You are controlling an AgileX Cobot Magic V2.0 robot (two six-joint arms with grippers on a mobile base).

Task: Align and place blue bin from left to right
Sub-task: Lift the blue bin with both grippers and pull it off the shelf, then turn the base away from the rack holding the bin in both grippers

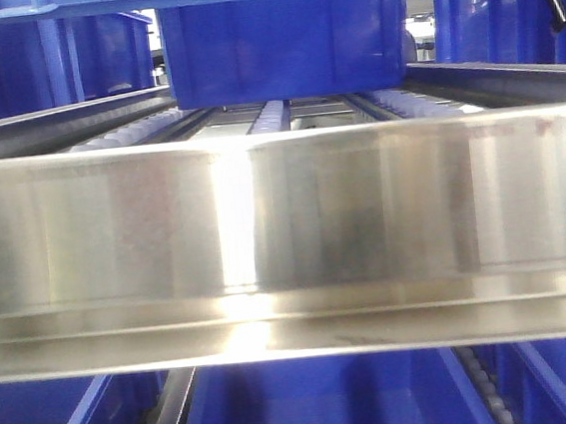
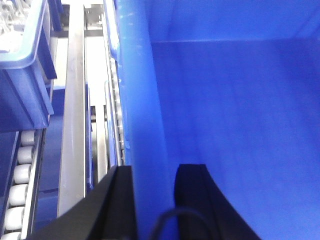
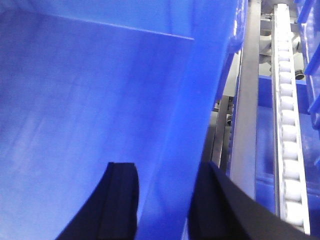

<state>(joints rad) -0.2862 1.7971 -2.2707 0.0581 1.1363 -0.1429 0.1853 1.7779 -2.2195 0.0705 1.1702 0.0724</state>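
Item: blue bin [image 1: 282, 42], the near, wide one at the top edge of my front cam view, above the steel beam [image 1: 283, 212].
Seat: base is held well above the rollers and the beam.
Contents: inside looks bare in both wrist views.
Left hand [image 2: 156, 170]: fingers astride the bin's left wall, one inside, one outside. The wall fills the gap, so I read it as pinching the wall.
Right hand [image 3: 165, 167]: same on the right wall, inner finger in the bin, outer finger above the side rail [image 3: 247, 100]. Also pinching, by the look.
Bin vs hands: bin sits between them, each hand over its own wall near the rim.
Why held so: my judgement, opposite-wall grips keep the bin level and square to the lane and stop it twisting on a sideways shift.
Neighbours: another bin [image 2: 25, 65] in the lane to the left; lower bins [image 1: 312, 410] under the beam.
Risk: uneven pull btwn arms could skew the bin against the rails.
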